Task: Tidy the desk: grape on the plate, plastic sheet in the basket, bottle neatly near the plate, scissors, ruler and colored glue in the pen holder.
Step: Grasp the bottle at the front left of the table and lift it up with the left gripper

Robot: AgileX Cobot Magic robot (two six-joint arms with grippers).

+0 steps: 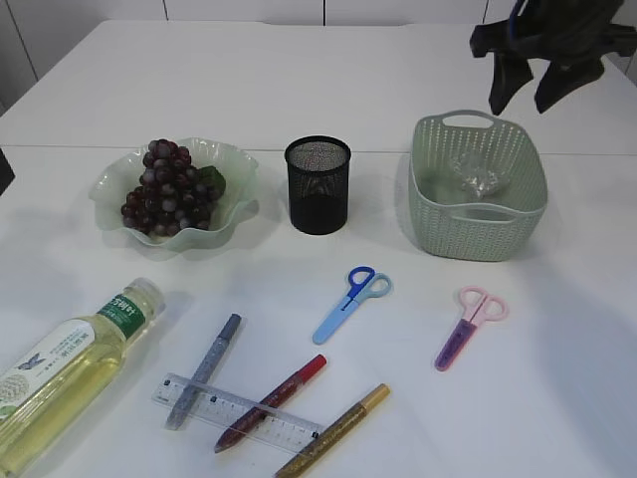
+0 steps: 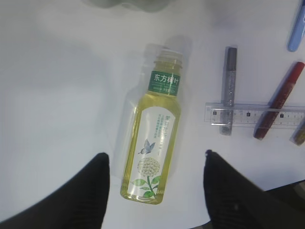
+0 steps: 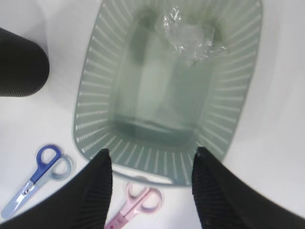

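With both grippers' jaws open and empty, grasp the full, heavy, smooth-walled bottle (image 2: 152, 138) across its rigid body near the desk's front-left corner.

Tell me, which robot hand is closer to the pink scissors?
The right. The right gripper hangs open over the near rim of the basket, with the pink scissors just below it. The left gripper hangs open over the bottle, far across the table.

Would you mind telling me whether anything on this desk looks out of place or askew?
The bottle lies on its side rather than standing. The ruler rests slantwise across two glue pens, and both scissors lie loose while the pen holder looks empty. Nothing appears spilled.
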